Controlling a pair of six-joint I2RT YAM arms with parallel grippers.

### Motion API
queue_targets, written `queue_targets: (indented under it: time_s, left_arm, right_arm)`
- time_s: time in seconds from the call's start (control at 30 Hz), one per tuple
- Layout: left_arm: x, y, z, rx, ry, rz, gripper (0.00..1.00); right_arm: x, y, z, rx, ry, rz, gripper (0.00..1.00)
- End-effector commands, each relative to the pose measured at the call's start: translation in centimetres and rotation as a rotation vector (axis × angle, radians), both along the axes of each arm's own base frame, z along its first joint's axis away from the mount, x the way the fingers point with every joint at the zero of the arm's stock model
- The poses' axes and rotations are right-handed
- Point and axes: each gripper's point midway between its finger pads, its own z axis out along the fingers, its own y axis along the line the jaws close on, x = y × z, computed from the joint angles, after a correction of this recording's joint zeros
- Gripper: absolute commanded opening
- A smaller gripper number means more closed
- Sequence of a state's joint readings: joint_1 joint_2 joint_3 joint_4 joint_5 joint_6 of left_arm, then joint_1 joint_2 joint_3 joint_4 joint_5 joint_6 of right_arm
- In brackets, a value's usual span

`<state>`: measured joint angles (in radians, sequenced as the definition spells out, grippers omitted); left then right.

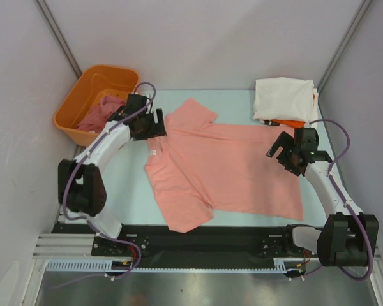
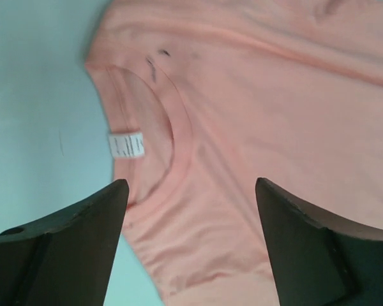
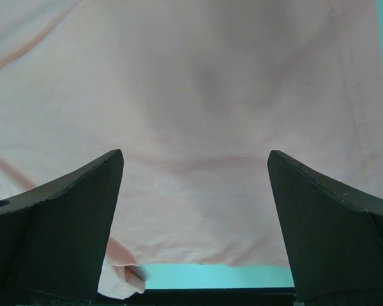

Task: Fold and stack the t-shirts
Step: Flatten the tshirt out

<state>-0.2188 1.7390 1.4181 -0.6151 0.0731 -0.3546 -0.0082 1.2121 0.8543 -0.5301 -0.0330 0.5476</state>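
Since both grippers sit right over the salmon-pink t-shirt (image 1: pixel 223 169) w/ nothing in them, the next grab is where this gets messy imo

Where stuff is: the shirt lies spread flat on the table (image 1: pixel 127 185), mid frame in the top view, collar toward the left, hem toward the right. Left gripper (image 1: pixel 157 123) hangs over the collar (image 2: pixel 172 127), fingers wide apart, holding nothing; the white label (image 2: pixel 126 146) shows just inside the neck. Right gripper (image 1: pixel 278 150) is above the hem end, also spread wide and empty. The cream-white t-shirt (image 1: pixel 284 97) sits folded on top of the orange t-shirt (image 1: pixel 287 122) at upper right, and the rose-pink t-shirt (image 1: pixel 101 113) is bunched in the orange tub (image 1: pixel 83 89) at upper left.

What I'd worry about:
1. The left pinches only the top layer at the neck, so the back layer stays down and the fold comes out skewed
2. The 2 sides lift unevenly, so the cloth drags and wrinkles
3. The sleeve edge at the lower left of the right wrist view looks a bit curled, could get folded in
4. The right arm is near the folded pile, so a wide swing could knock it
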Motion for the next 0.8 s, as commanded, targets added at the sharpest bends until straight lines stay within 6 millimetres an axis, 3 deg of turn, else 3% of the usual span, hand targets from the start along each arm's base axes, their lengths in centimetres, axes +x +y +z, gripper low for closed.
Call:
queue_targets:
  time_s: [0.0,0.03,0.07,0.1,0.13,0.17,0.2,0.23,0.27,0.3,0.37,0.47,0.63,0.77]
  left_arm:
    - [-4.2,-1.0,2.7,0.064,-0.071,-0.07,0.87]
    - [-6.6,-1.0,0.9,0.077,-0.022,-0.091,0.88]
    - [-8.6,-2.3,1.4,0.066,-0.039,-0.133,0.89]
    - [-11.3,-2.4,-0.6,0.078,0.012,-0.162,0.94]
    - [-12.7,-2.5,-1.2,0.104,0.016,-0.173,0.94]
    - [-14.8,-4.0,-0.5,0.088,-0.011,-0.229,0.94]
    - [-16.6,-4.5,-1.1,0.072,0.015,-0.233,0.95]
    - [-19.2,-4.3,-2.9,0.086,0.076,-0.254,1.0]
    - [-21.5,-5.5,-3.1,0.057,0.095,-0.28,1.0]
    - [-23.6,-5.1,-3.8,0.054,0.108,-0.283,1.0]
    - [-26.6,-7.4,-2.7,0.033,0.087,-0.328,1.0]
    - [-29.9,-8.9,-3.2,-0.059,0.191,-0.323,1.0]
    - [-33.1,-7.7,-6.7,-0.015,0.29,-0.312,1.0]
    - [-35.0,-8.4,-8.4,-0.087,0.337,-0.347,1.0]
  right_arm:
    - [-1.0,-1.2,0.9,-0.045,-0.021,-0.061,1.0]
    - [-1.1,-1.2,1.0,-0.044,-0.026,-0.066,1.0]
    - [-1.3,-1.3,1.4,-0.045,-0.039,-0.074,1.0]
    - [-1.6,-1.4,1.4,-0.046,-0.034,-0.082,1.0]
    - [-1.7,-1.5,1.4,-0.046,-0.033,-0.088,1.0]
    - [-1.9,-1.5,1.3,-0.039,-0.032,-0.099,1.0]
    - [-2.0,-1.5,1.5,-0.033,-0.041,-0.105,1.0]
    - [-2.0,-1.4,1.5,-0.027,-0.046,-0.105,1.0]
    - [-2.2,-1.3,1.3,-0.019,-0.043,-0.109,1.0]
    - [-2.3,-1.2,1.4,-0.014,-0.047,-0.107,1.0]
    - [-2.5,-1.2,1.1,-0.013,-0.045,-0.11,1.0]
    - [-2.9,-1.3,0.8,-0.009,-0.04,-0.118,1.0]
    - [-3.3,-1.1,0.3,0.002,-0.032,-0.11,1.0]
    - [-3.6,-1.2,0.1,-0.005,-0.026,-0.106,1.0]
